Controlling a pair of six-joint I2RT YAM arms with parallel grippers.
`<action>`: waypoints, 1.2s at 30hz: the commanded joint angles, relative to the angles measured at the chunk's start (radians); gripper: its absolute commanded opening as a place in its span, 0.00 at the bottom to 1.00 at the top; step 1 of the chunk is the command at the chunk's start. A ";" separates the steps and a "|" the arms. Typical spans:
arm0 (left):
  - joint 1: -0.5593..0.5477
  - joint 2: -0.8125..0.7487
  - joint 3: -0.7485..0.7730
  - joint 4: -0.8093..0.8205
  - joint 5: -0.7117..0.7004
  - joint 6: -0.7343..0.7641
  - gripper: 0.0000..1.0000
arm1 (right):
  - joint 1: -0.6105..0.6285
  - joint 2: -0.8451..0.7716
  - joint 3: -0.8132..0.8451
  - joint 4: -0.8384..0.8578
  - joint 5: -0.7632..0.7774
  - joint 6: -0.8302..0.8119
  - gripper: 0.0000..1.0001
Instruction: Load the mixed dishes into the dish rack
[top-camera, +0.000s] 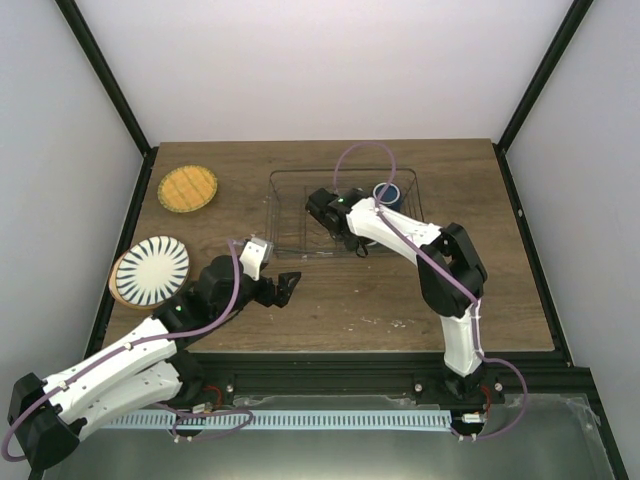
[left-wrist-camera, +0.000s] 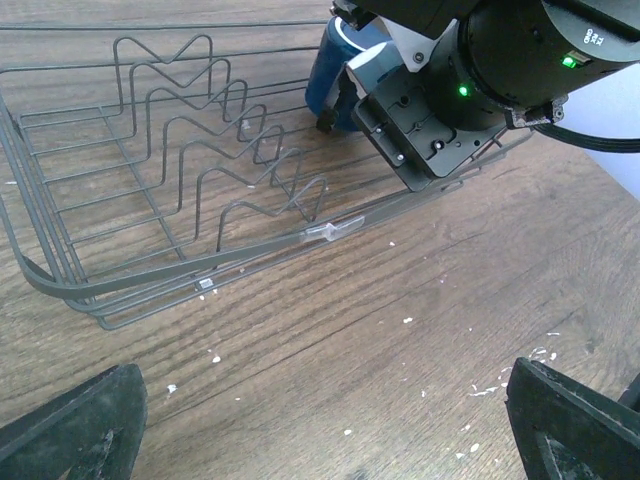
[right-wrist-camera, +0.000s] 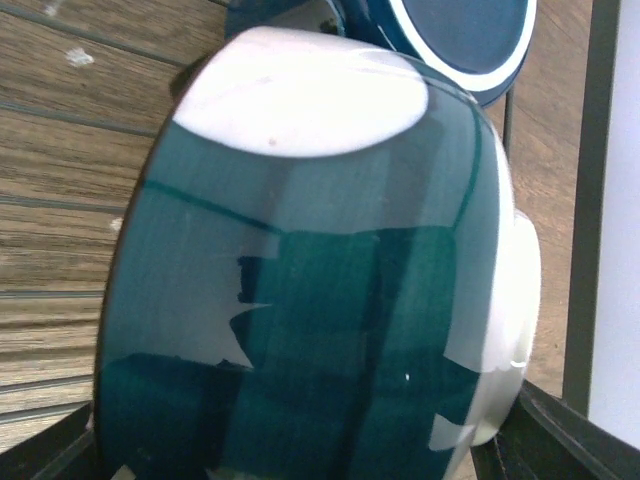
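Teal-glazed bowl (right-wrist-camera: 300, 300) clasped by right gripper (right-wrist-camera: 300, 445) inside rack (left-wrist-camera: 330, 230) | set it down gently clear of cup (right-wrist-camera: 470, 30) (no clinking) | left gripper (left-wrist-camera: 325, 430) gapes wide, empty

Ahead of me the rack (top-camera: 300, 215) sits mid-table, the cup (top-camera: 388, 192) in its right rear corner, the bowl (right-wrist-camera: 300, 300) just before the cup. Far left, the top plate (top-camera: 152, 268) lies on the bottom plate (top-camera: 115, 287), with the rear plate (top-camera: 187, 189) behind them.

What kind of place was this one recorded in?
Probably a robot test cell, not a kitchen: plain white walls in a black frame, a left arm and right arm bolted to a wood-look table, a striped plate and wire dish rack set out.
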 joint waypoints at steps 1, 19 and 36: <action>0.000 -0.001 -0.008 0.027 0.014 -0.006 1.00 | -0.014 0.014 -0.014 -0.073 0.042 0.002 0.36; -0.001 0.008 -0.003 0.025 0.019 -0.012 1.00 | -0.021 0.070 0.017 -0.038 0.037 -0.060 0.37; -0.001 0.028 0.012 0.021 0.032 -0.014 1.00 | -0.028 0.031 -0.046 0.046 -0.062 -0.148 0.70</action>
